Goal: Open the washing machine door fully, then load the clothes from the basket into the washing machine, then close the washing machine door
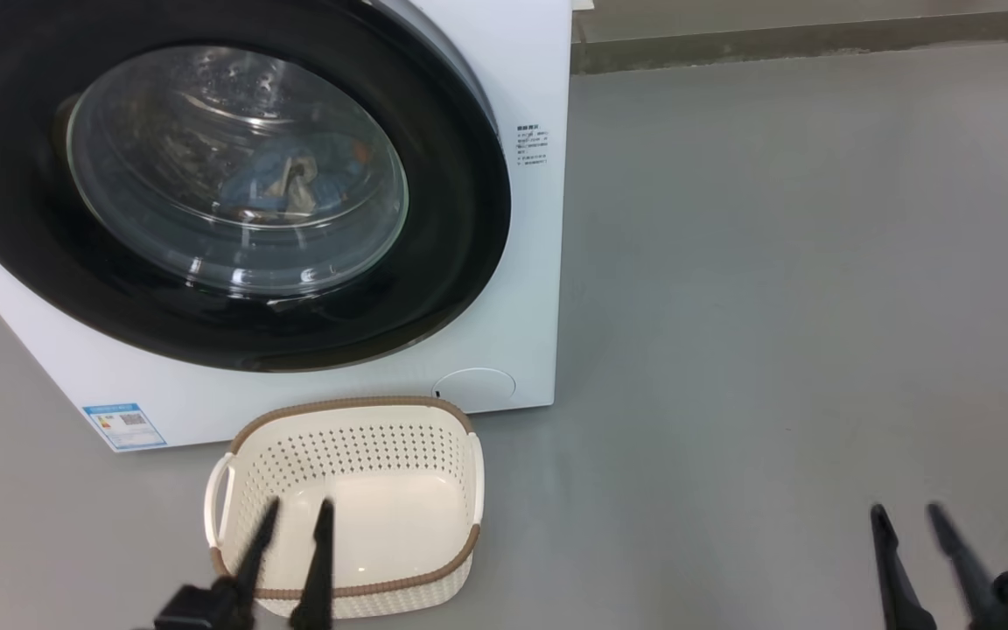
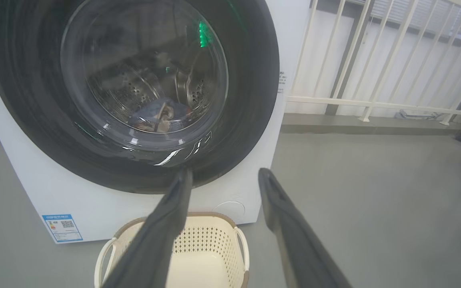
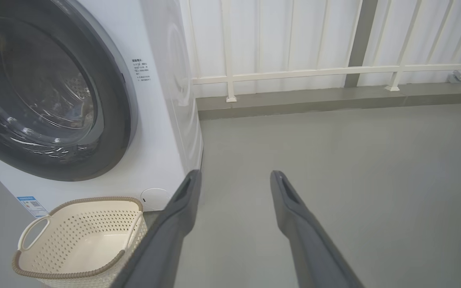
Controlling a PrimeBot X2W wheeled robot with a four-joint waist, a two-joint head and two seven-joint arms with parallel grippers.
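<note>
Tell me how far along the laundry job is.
Done: the clothes lie inside the machine behind the door, which looks shut, and the basket is empty. In hand: nothing; the left gripper and right gripper are open and empty. Left: nothing that I can see.

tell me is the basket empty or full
Empty: the basket shows a bare cream floor; the clothes lie behind the washing machine door glass.

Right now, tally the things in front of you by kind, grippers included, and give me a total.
washing machine: 1
basket: 1, empty
clothes: 1 garment, inside the machine
grippers: 2, left gripper and right gripper, both open
Total: 5
</note>
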